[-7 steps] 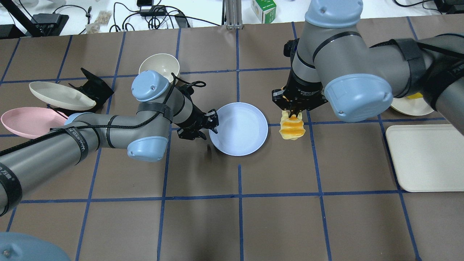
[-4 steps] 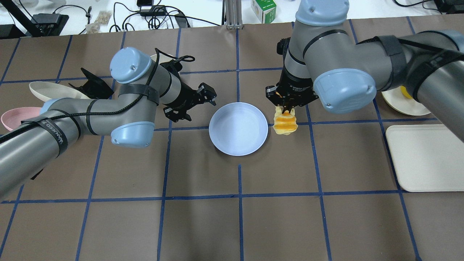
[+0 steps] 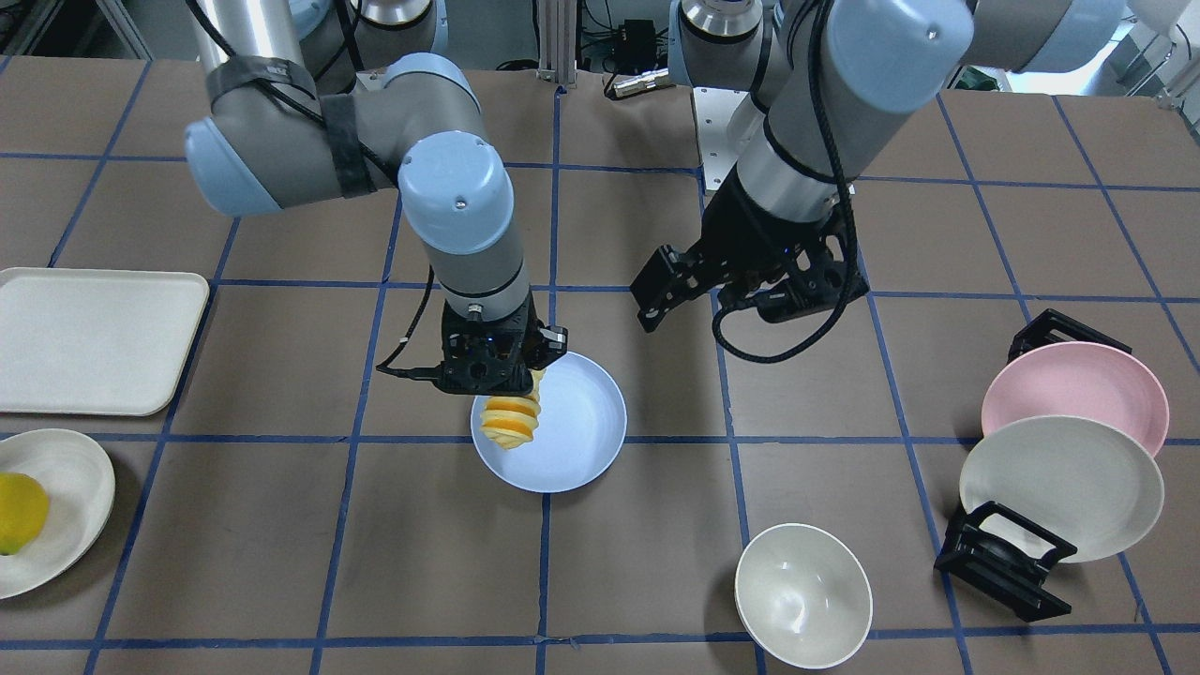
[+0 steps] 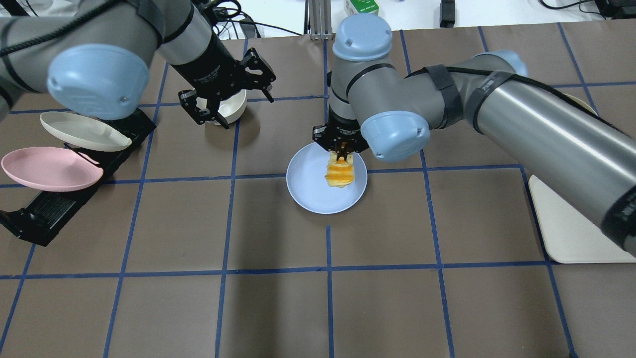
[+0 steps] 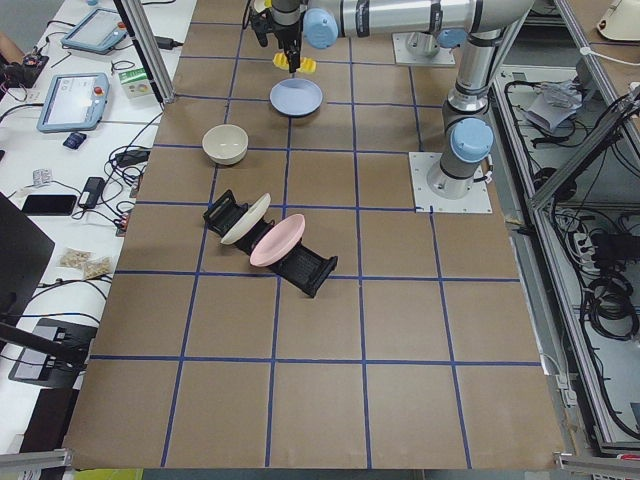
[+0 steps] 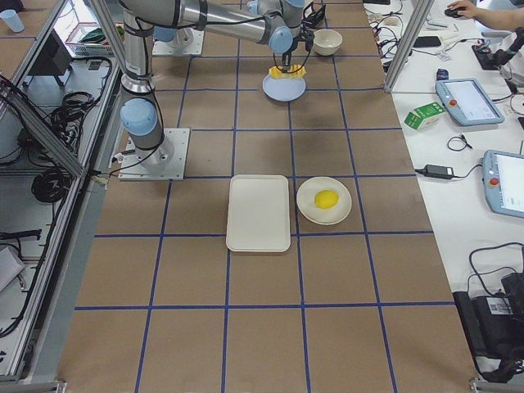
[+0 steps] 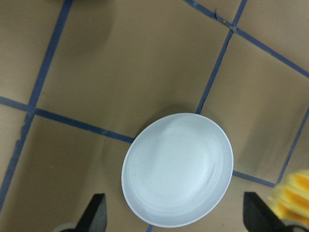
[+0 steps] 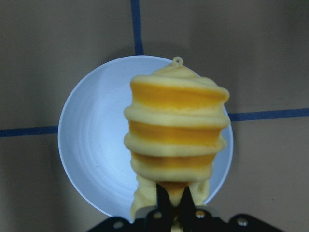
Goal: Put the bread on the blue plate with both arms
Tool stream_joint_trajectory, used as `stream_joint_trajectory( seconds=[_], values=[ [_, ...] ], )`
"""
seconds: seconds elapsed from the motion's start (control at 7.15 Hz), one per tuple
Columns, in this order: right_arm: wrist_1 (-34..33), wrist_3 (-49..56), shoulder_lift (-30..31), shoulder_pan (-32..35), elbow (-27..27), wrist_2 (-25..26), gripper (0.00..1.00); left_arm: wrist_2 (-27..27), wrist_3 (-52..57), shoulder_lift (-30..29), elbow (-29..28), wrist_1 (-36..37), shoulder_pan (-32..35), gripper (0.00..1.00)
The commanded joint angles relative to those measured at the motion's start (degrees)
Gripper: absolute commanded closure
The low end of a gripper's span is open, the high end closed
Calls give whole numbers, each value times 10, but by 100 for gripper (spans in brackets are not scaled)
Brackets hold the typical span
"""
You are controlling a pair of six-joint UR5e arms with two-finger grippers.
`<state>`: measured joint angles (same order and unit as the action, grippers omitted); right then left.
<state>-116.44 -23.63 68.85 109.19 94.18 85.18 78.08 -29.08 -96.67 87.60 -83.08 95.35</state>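
1. Supervisor: Report the right gripper point(image 4: 341, 154).

2. Operator: I read it pointing straight down, clamped on the upper end of the bread point(image 4: 340, 172). The loaf hangs lengthwise below the fingertips point(image 8: 162, 200), with pale yellow and orange bands alternating down its length.

3. Supervisor: Position of the blue plate point(image 4: 308, 191)?

4. Operator: Directly beneath that gripper, flat on the table point(image 4: 397, 298). In the right wrist camera I see the plate's rim on both sides of the loaf. In the two side views the bread sits above the plate, not resting on it.

5. Supervisor: Report the left gripper point(image 7: 176, 212).

6. Operator: Its jaws are spread wide and I see nothing between them. It hangs raised and well apart from the right gripper. In the overhead view an off-white bowl point(image 4: 234, 108) shows just under its fingers point(image 7: 96, 215). In its own wrist camera the blue plate lies ahead, between the two fingers, and the bread shows at the frame edge beyond one of them.
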Motion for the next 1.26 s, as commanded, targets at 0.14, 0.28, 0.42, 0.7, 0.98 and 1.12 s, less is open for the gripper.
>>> stream_joint_trajectory(
  seconds=[0.14,0.28,0.42,0.7,0.98,1.12],
  values=[
    [-33,-27,-43,17,2,0,100,68,-5,46,-15,-53,3,0],
    [-30,-31,-56,18,4,-1,100,86,5,47,-10,-55,-14,0],
    [-30,-44,-64,26,4,-1,100,85,20,50,-5,-50,-24,0],
    [-30,-42,-66,37,5,-1,100,88,134,63,-3,-46,-28,0],
    [-32,-41,-79,38,5,0,68,140,147,69,-12,-45,-20,0],
    [-32,-38,-83,38,5,-1,48,149,185,75,-5,-45,-20,0]
  ],
)
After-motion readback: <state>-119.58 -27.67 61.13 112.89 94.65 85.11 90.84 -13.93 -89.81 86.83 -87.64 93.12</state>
